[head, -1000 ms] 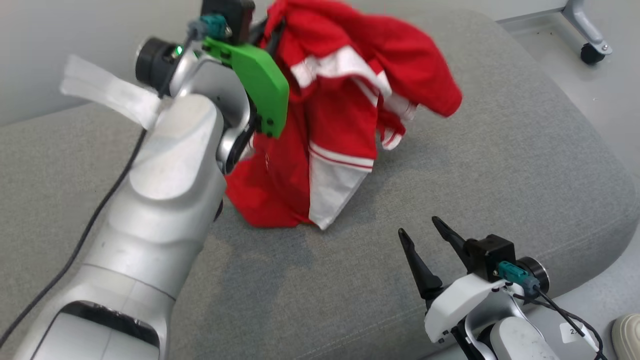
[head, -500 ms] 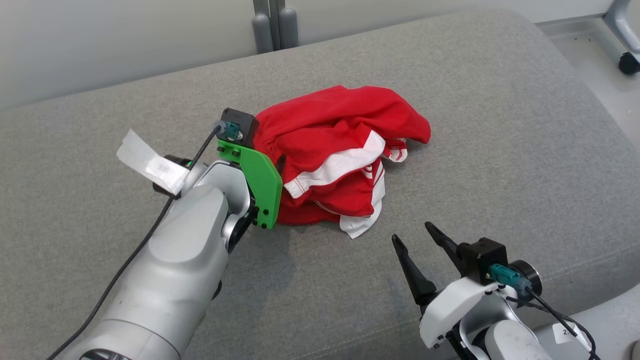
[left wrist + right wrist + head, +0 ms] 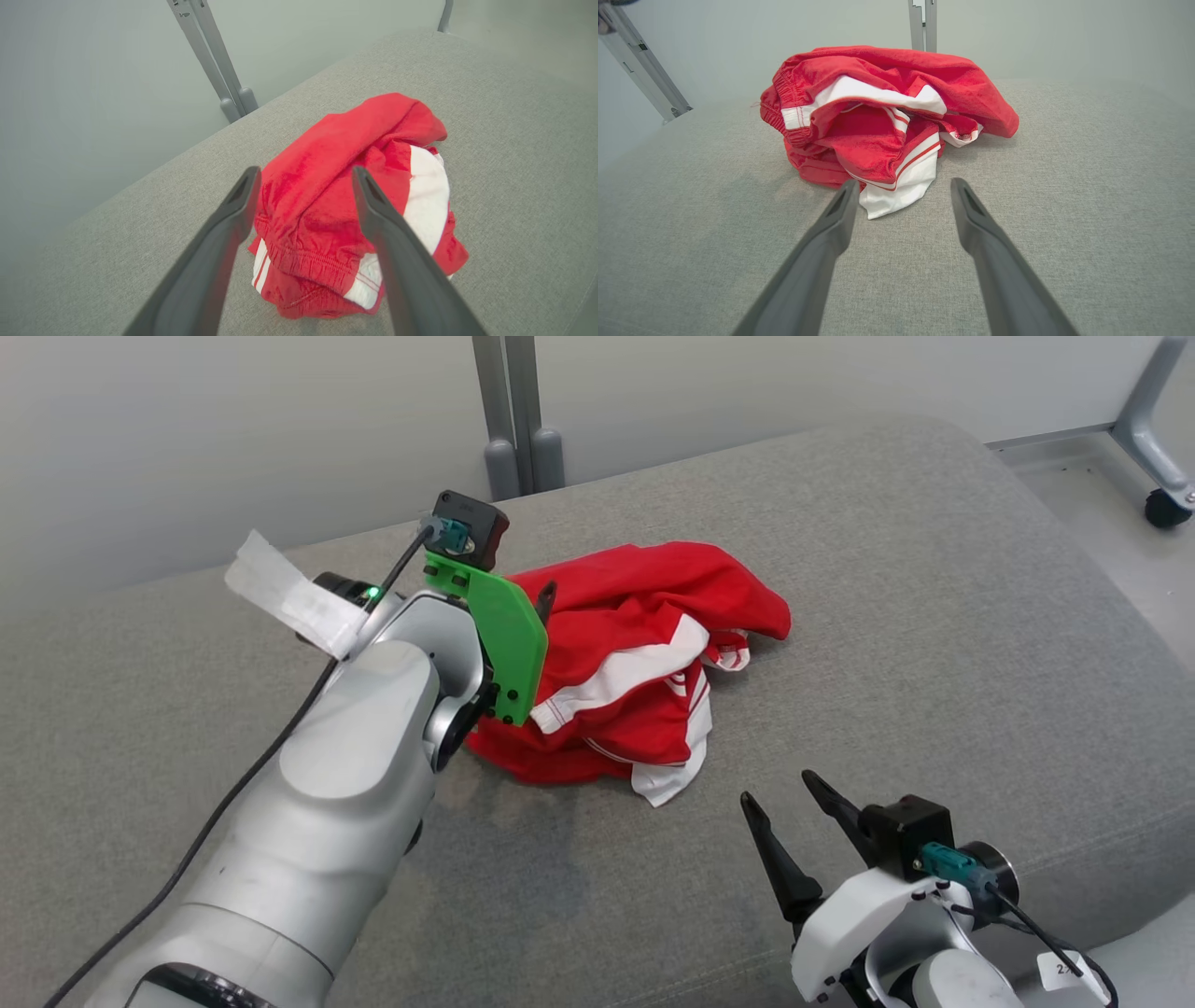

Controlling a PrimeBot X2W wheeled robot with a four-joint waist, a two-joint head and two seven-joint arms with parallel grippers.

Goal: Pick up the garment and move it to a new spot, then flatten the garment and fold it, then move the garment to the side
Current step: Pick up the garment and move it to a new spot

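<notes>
We look down on a grey upholstered bench [image 3: 934, 616] with a red garment [image 3: 644, 653] lying crumpled in a loose heap near its middle. The garment is red cloth with white panels and thin red-and-white stripes. In the left wrist view a gathered elastic hem faces us. The heap rests on the bench fabric, with a white corner of cloth poking out at its near edge. Our left gripper [image 3: 304, 171] is at the garment's left side, its two long dark fingers spread wide apart and gripping nothing. In the left wrist view the red heap shows between and beyond the fingers, and we cannot tell whether the fingertips brush the cloth. A bright green plate [image 3: 504, 625] on that wrist stands just in front of the garment in the head view, and a strip of white tape [image 3: 285, 597] sticks out from the silver forearm. Our right gripper [image 3: 779, 785] is near the bench's front edge at the lower right, apart from the garment. Its fingers are also fully spread, empty and pointing towards the heap. Behind the bench a grey metal post [image 3: 509, 411] rises against a pale wall. At the far right a frame leg with a black caster wheel [image 3: 1162, 509] stands on the floor [image 3: 1102, 485].
</notes>
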